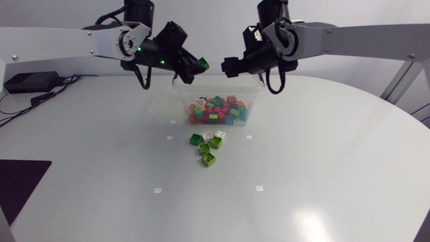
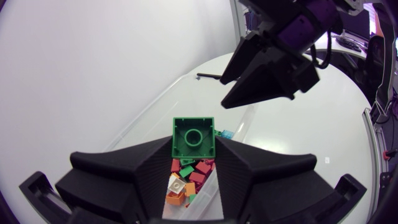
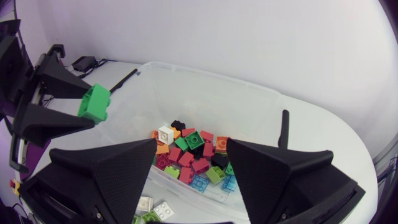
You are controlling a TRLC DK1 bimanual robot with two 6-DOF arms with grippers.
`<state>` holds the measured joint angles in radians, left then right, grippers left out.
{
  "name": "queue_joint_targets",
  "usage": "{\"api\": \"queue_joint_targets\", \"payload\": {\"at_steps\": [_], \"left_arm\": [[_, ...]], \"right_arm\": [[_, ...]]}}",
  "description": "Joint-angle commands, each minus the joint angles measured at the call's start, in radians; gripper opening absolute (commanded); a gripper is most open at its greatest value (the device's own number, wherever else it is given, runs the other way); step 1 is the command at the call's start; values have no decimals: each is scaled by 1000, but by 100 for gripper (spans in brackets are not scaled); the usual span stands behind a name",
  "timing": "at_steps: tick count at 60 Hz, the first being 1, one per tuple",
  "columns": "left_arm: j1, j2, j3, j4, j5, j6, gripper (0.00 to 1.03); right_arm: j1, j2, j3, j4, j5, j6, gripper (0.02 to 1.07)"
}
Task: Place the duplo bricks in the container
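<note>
Jaws of the left gripper clamp a green duplo brick over the clear container. The right gripper hangs spread and empty above it. Left wrist view shows the brick's hollow underside, while head view lays out loose green and white bricks on the table near the container.

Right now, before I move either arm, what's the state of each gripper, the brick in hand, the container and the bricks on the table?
left gripper, shut on the green brick
green brick, held in the air by the container
right gripper, open, empty
container, upright, no lid, partly filled
loose bricks, resting on the table beside the container
</note>
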<state>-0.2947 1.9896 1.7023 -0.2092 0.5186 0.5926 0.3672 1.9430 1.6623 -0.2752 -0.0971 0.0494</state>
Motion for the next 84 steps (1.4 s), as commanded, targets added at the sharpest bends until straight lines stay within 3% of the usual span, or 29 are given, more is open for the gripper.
{"api": "queue_joint_targets", "payload": {"at_steps": [1,14,28,33,41,45,69,84], "left_arm": [[5,61,69,8,-3,-40,31],[6,183,221,5,-29,-89,31],[2,238,283,4,-65,-108,33],[3,256,300,1,-75,-116,47],[5,245,281,-12,-77,-116,83],[8,212,241,-12,-77,-112,92],[40,-86,-109,59,-75,-50,98],[55,-193,-253,-12,-58,78,98]], "right_arm": [[-14,-85,-73,34,5,21,88],[-24,-207,-234,67,-13,7,88],[29,-285,-388,76,-27,-48,88],[64,-289,-447,93,-26,-75,88],[91,-257,-486,93,-27,-103,88],[98,-228,-490,93,-27,-126,88],[148,-127,-512,80,-30,-214,88],[246,-84,-477,-50,-15,-172,88]]}}
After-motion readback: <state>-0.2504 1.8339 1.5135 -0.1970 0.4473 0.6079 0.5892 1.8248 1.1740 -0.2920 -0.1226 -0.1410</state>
